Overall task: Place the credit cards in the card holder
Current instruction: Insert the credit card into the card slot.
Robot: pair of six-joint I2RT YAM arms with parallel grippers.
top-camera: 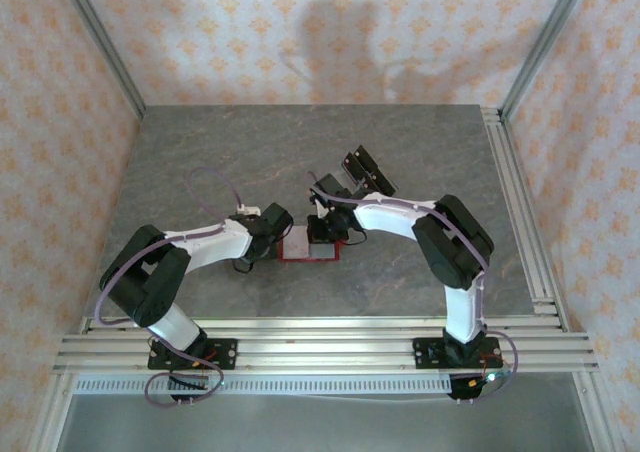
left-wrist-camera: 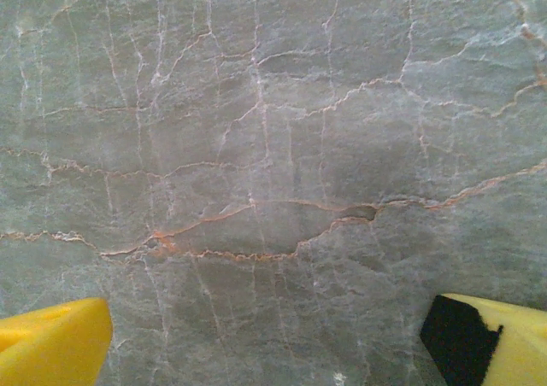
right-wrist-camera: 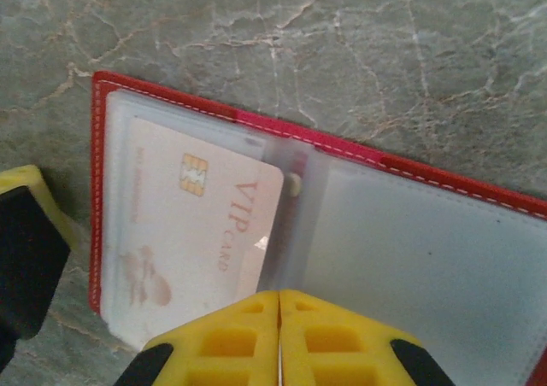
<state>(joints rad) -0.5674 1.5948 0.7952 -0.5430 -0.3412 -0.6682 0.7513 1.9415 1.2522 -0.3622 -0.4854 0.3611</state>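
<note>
Right gripper (right-wrist-camera: 279, 318): yellow fingertips pressed together at near edge of open red leather-like card holder (right-wrist-camera: 410, 171) | pale pinkish VIP credit card (right-wrist-camera: 197, 232): tucked inside holder's left clear pocket | left gripper (left-wrist-camera: 273, 343): spread wide over bare grey marble table (left-wrist-camera: 273, 147), just beside holder

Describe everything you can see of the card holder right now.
The card holder is a red leather-like wallet with pale stitching, lying spread open and flat on the grey marbled table. Its frosted plastic sleeves face up; a pinkish VIP card with a gold chip sits in one, the other looks empty. The shut right gripper hangs over one edge by the fold; contact is unclear.
</note>
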